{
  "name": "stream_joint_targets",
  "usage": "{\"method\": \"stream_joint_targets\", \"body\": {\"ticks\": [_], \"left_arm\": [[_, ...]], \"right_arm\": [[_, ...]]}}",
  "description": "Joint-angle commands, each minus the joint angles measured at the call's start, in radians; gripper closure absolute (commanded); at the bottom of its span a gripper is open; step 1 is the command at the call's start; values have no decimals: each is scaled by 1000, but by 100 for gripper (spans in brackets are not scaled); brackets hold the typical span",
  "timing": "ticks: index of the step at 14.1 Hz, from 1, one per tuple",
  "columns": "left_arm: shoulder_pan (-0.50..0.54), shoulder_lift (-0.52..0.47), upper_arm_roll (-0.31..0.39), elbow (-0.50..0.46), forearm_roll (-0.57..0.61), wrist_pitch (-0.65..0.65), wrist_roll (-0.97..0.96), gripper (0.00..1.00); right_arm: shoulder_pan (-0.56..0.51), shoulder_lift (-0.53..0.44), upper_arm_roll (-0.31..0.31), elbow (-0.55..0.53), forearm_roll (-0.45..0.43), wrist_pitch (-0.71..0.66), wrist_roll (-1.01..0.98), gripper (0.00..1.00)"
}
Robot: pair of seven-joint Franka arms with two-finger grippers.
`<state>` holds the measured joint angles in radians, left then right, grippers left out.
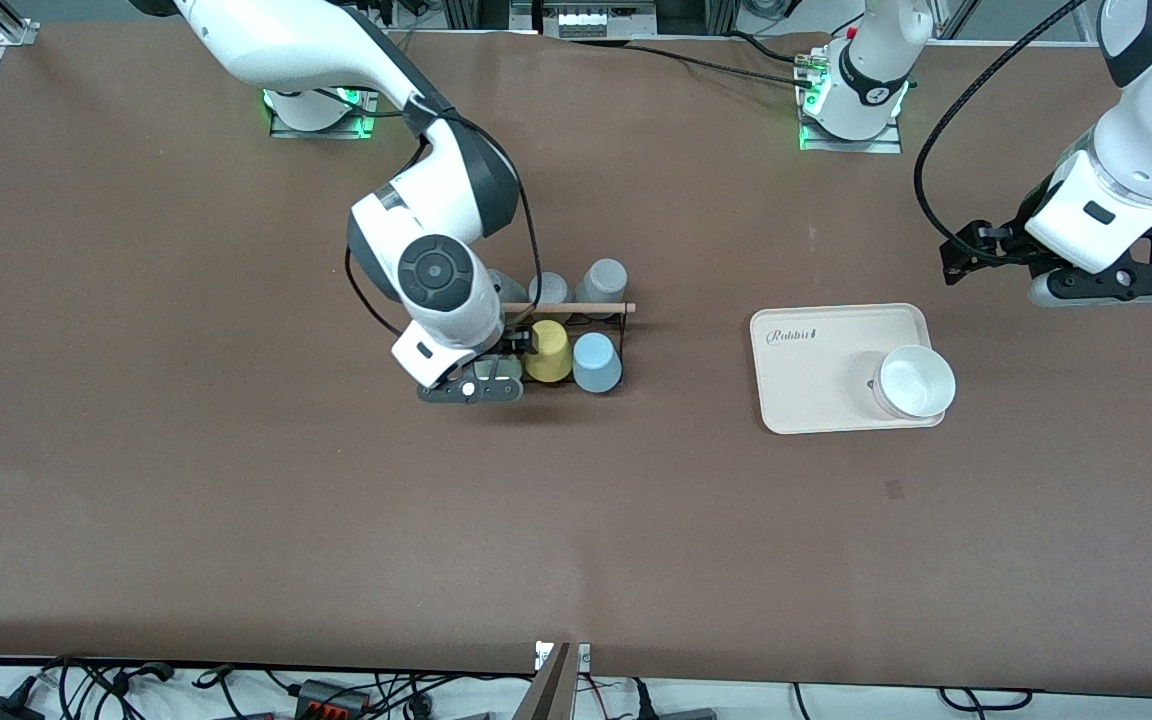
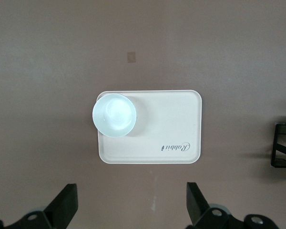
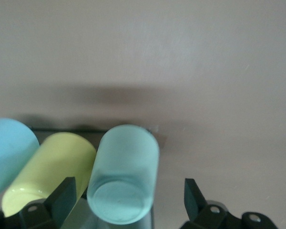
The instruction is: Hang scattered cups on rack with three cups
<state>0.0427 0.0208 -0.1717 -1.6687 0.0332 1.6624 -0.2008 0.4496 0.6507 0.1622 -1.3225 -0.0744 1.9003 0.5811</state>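
Pale mint-green tapered plastic tumbler (image 3: 123, 179) inverted on the small black wire-frame rack with light wooden top rod (image 1: 568, 308), at the rack's end toward the right arm, directly between the spread fingers of the right tool (image 3: 128, 202); flat base up toward the wrist camera, long axis roughly upright, slightly leaning. Fingers apart, clear gaps to the cup wall on both sides, so not clamped; probably seated on a peg, though peg contact hidden. Beside it in the same row: yellow tapered cup (image 1: 547, 351), then light blue tapered tumbler (image 1: 596, 362), both inverted on the rack, row nearer the front camera. Grey cups (image 1: 603, 281) in the rack's row farther from the camera. Key relation: mint cup straight below the right tool and centred in its opening, so exit likely straight up along the cup's axis; sideways drift risks knocking the yellow cup just beside it. Right arm clearly the nearer one; rack well apart from the left arm. Left tool (image 2: 131, 205) waiting high over bare brown surface (image 1: 236, 520) near the cream rectangular tray (image 2: 181, 124), fingers wide apart, nothing held. White round bowl (image 2: 114, 114) on one tray corner. Task looks close to done: both scattered tumblers on the rack.
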Motion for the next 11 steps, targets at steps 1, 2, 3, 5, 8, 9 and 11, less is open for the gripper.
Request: {"method": "stream_joint_targets", "body": {"ticks": [1, 2, 3, 5, 8, 9, 11], "left_arm": [[8, 5, 3, 29, 19, -7, 18, 0], [9, 7, 3, 30, 13, -7, 20, 0], [9, 14, 3, 32, 8, -7, 18, 0], [8, 14, 1, 35, 10, -12, 20, 0], [8, 13, 1, 33, 10, -16, 23, 0], [8, 13, 1, 33, 10, -16, 23, 0], [9, 13, 1, 33, 10, -16, 23, 0]], "right_arm": [[-135, -103, 10, 40, 2, -84, -40, 0], [-179, -146, 10, 36, 2, -93, -49, 0], [-216, -172, 10, 34, -1, -137, -52, 0], [-275, -225, 10, 39, -11, -228, -96, 0], [-365, -298, 10, 28, -4, -296, -176, 0], [-385, -322, 11, 22, 1, -315, -205, 0], [-443, -396, 11, -48, 24, -308, -301, 0]]}}
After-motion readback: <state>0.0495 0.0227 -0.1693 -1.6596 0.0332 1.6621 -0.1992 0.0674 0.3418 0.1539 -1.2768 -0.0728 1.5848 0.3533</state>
